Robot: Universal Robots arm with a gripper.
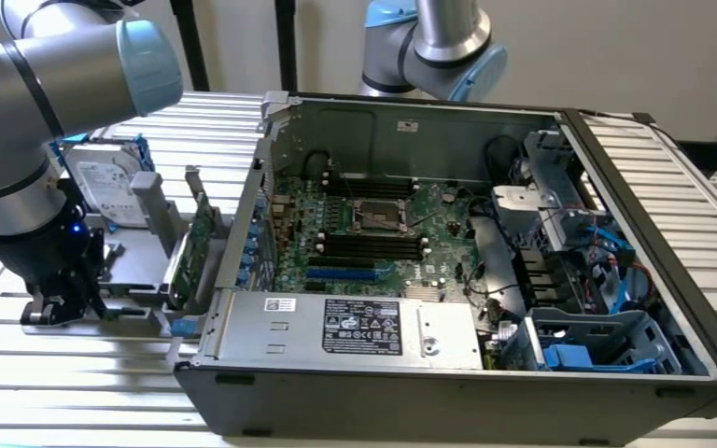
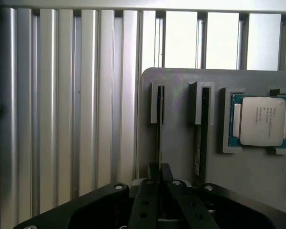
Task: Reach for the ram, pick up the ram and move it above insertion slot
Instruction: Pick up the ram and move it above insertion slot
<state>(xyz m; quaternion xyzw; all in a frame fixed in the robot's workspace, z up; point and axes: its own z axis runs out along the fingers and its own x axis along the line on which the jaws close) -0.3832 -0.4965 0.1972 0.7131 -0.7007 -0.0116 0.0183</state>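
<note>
Ram [image 2: 158,136] stands edge-on in gray holder [image 2: 178,143], clenched by end effector [image 2: 159,171]; 1 processor [image 2: 261,125] near.

Plain pale wall [image 1: 633,56] behind a ribbed aluminium table [image 1: 72,373], dark upright posts [image 1: 287,47] at the rear.

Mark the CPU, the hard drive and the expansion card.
CPU [image 2: 260,121]: wrist view, centre of its silver lid.
hard drive [image 1: 109,191]: exterior view, on its white label.
expansion card [image 1: 191,259]: exterior view, on the green board face.
</note>
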